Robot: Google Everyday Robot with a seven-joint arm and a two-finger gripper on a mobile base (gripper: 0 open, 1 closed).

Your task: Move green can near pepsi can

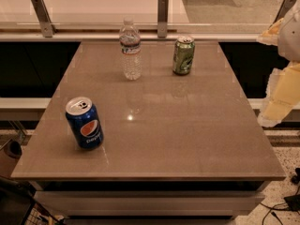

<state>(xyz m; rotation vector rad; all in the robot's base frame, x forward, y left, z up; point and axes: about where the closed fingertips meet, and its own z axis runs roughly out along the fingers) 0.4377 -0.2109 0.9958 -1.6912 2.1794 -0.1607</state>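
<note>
Green can (pixel 183 55) well apart from pepsi can (pixel 85 123).
Pinch its slick, probably light wall mid-height; your gripper (pixel 280 95) waits at right edge, open.

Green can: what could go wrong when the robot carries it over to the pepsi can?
1. The water bottle stands just left of the green can, close to the way toward the pepsi can; the arm might knock it over.
2. The pepsi can is near the table's front left edge; a bump on arrival could push it off.
3. The end effector is at the right border, beyond the table; its approach could tip the green can.
</note>
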